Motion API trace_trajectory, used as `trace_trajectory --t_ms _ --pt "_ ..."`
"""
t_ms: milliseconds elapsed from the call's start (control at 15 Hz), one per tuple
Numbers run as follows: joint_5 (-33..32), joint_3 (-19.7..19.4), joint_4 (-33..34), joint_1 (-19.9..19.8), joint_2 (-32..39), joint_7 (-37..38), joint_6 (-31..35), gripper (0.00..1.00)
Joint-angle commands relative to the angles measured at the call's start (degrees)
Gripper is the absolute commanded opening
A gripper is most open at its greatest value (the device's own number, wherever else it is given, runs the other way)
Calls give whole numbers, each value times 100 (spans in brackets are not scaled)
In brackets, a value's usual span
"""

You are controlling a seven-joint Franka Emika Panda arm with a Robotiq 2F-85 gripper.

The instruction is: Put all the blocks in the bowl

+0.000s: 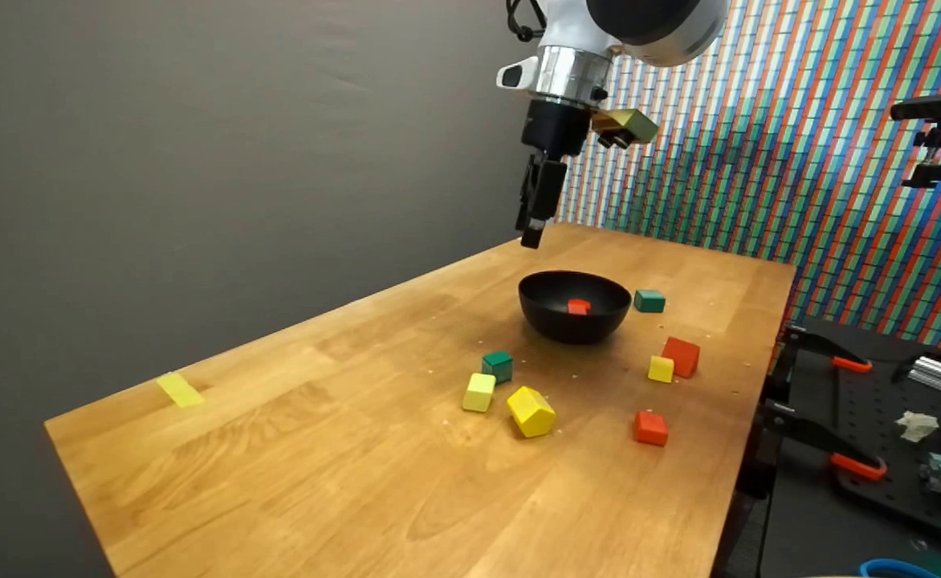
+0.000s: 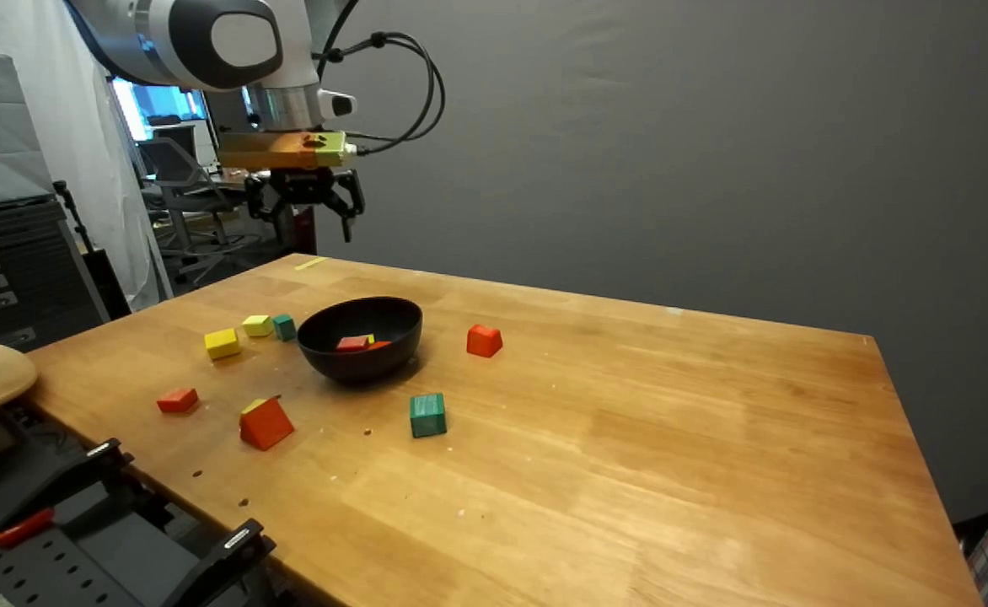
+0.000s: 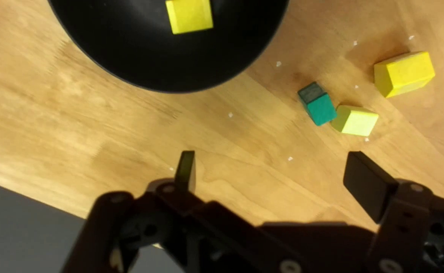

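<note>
Dark-grey wall [image 1: 222, 160] fills the left of the frame in an exterior view, behind a pale wooden surface [image 1: 294, 474]. I hold my black fingers [image 1: 549, 189] at upper centre, probably high to clear the round, shallow black bowl [image 1: 555, 327] below; seen nearly edge-on, their gap barely shows. Around it, as if set for short carries, lie a house-shaped bright-yellow block [image 1: 531, 412], a pale-yellow block [image 1: 478, 392] and a boxy teal block [image 1: 497, 367] at lower centre, and a small red block [image 1: 651, 428] at lower right.

In an exterior view, an orange-red block [image 2: 484, 341] sits right of the bowl, a wood-grained dark-green block [image 2: 427, 416] lower, near centre. Inside the bowl a flat red block [image 2: 352, 344] shows; the near rim hides its lower part and most of an orange-red piece [image 2: 381, 345] beside it. At lower left, an orange-red wedge [image 2: 266, 426] hides most of a small yellow block [image 2: 252, 405].

In the wrist view, my fingers stand wide apart at the bottom, gripping nothing, ready, I'd guess, to straddle another block. The top edge cuts off the bowl and the yellow cube [image 3: 189, 15] lying in it.
</note>
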Motion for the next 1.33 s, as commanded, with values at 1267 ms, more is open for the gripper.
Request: trace_trajectory --t_ms 1267 --pt "-1582 410 630 384 2041 -1407 974 73"
